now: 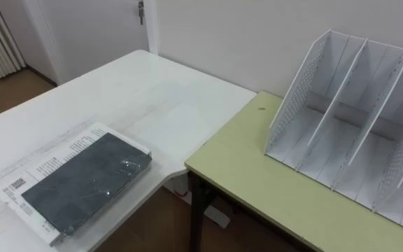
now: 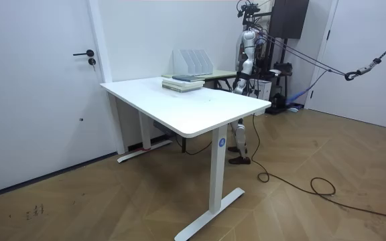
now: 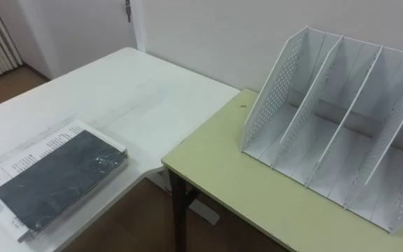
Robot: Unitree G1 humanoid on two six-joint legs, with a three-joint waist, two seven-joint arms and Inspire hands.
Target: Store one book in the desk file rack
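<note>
A dark grey book [image 1: 86, 180] lies flat on top of a larger white printed book [image 1: 39, 170], at the near corner of the white table [image 1: 138, 91]. To their right, on the green-topped desk [image 1: 250, 175], stands a white file rack [image 1: 355, 119] with perforated side walls and four empty slots that face me. The room view has me standing beside the green desk, behind the white table, facing the rack [image 2: 193, 61] and the book stack [image 2: 183, 84]. My left hand [image 2: 237, 84] hangs low at my side.
A narrow gap with brown floor [image 1: 166, 217] separates the white table's rounded corner from the green desk's dark leg [image 1: 196, 210]. The wall runs close behind both tables. A door [image 2: 39, 87] is on the room view's left, and a cable [image 2: 313, 184] lies on the floor.
</note>
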